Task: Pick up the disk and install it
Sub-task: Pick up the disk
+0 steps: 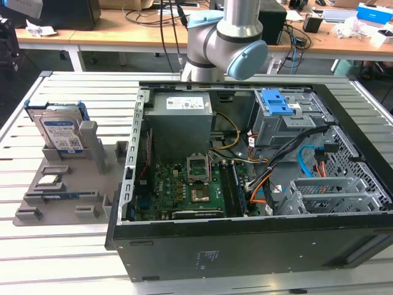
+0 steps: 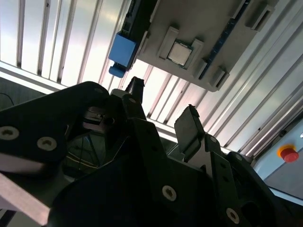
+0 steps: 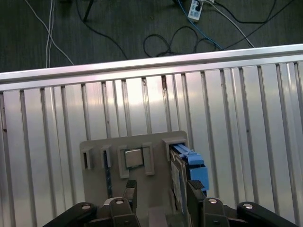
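Your end effector (image 3: pixel 162 197) hangs released and empty above the grey holder (image 3: pixel 142 141) on the desk (image 1: pixel 61 258). The disk (image 1: pixel 61 132) stands upright in that holder; I'd line both fingers (image 3: pixel 194 196) astride its blue frame (image 3: pixel 196 166) before closing.

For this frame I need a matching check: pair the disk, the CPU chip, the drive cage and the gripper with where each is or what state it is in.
Things:
1. disk
2. CPU chip
3. drive cage
4. gripper

Places or states:
a. blue-topped, inside the computer case
b. stands upright in the grey holder
c. lies flat in the grey holder
d. open, holding nothing, above the grey holder

Pairs: 1-b, 2-c, 3-a, 4-d
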Robot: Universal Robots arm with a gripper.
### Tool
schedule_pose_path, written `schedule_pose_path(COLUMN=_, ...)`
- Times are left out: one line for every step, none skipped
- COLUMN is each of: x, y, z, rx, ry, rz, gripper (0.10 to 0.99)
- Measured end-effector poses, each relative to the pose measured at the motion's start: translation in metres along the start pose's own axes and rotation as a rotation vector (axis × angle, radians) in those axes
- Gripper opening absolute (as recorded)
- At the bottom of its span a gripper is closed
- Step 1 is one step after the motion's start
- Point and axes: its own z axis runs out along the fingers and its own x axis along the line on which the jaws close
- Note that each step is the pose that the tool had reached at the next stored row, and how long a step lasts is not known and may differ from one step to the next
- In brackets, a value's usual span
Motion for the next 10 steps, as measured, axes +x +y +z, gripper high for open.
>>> schedule_pose_path(x=-0.0001, y=-0.0009, z=0.0011, rx=0.0, ry=0.0001, rz=0.0, gripper=0.541)
schedule_pose_path(x=-0.0001, y=-0.0012, z=0.0014, rx=0.0, ry=0.0, rz=0.0, gripper=0.541)
schedule_pose_path(x=-0.0001, y=-0.0014, z=0.0017, rx=0.0, ry=0.0, rz=0.0, gripper=0.541)
schedule_pose_path(x=-0.0001, y=-0.002, z=0.0024, rx=0.0, ry=0.0, rz=0.0, gripper=0.541)
schedule_pose_path(x=-0.0002, y=-0.0026, z=0.0031, rx=0.0, ry=0.0001, rz=0.0, gripper=0.541)
schedule_pose_path(x=-0.0002, y=-0.003, z=0.0036, rx=0.0, ry=0.0001, rz=0.0, gripper=0.541)
schedule_pose_path(x=-0.0002, y=-0.0033, z=0.0039, rx=0.0, ry=0.0001, rz=0.0, gripper=0.541)
schedule_pose_path(x=-0.0003, y=-0.0036, z=0.0044, rx=0.0, ry=0.0001, rz=0.0, gripper=0.541)
schedule_pose_path(x=-0.0003, y=-0.0042, z=0.0051, rx=0.0, ry=0.0001, rz=0.0, gripper=0.541)
schedule_pose_path(x=-0.0003, y=-0.0045, z=0.0056, rx=0.0, ry=0.0001, rz=0.0, gripper=0.541)
